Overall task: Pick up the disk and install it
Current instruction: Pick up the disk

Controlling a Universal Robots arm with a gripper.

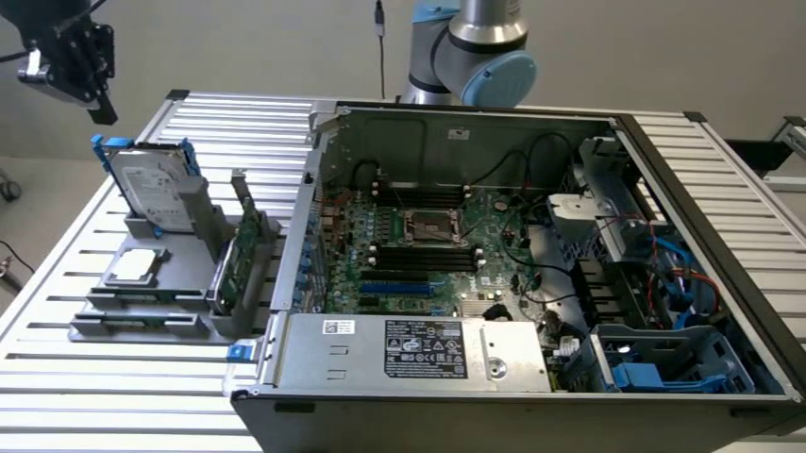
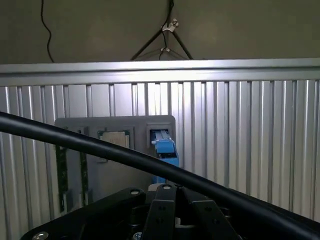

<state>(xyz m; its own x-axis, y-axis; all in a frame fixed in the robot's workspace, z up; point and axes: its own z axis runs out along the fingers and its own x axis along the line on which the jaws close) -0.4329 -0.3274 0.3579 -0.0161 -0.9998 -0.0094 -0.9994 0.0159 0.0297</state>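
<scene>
We count one disk [image 1: 149, 193], one square chip [image 1: 136, 267] and one green card [image 1: 233, 260], all in one grey holder [image 1: 139, 326] on the slatted worktop [image 1: 75, 387]. One open computer case [image 1: 504, 132] sits just beside the holder.

Disk: silver-grey, white label, blue rails, upright at the holder's far end, top edge free.

End effector [image 2: 172, 192]: pinched shut, empty, just above the disk's top edge, close to the disk.

Pale wall [image 1: 252, 47], slatted metal table [image 1: 126, 396]

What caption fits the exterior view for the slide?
Shut gripper hangs clear of the disk, which stands upright in a grey stand beside the open computer case.
</scene>
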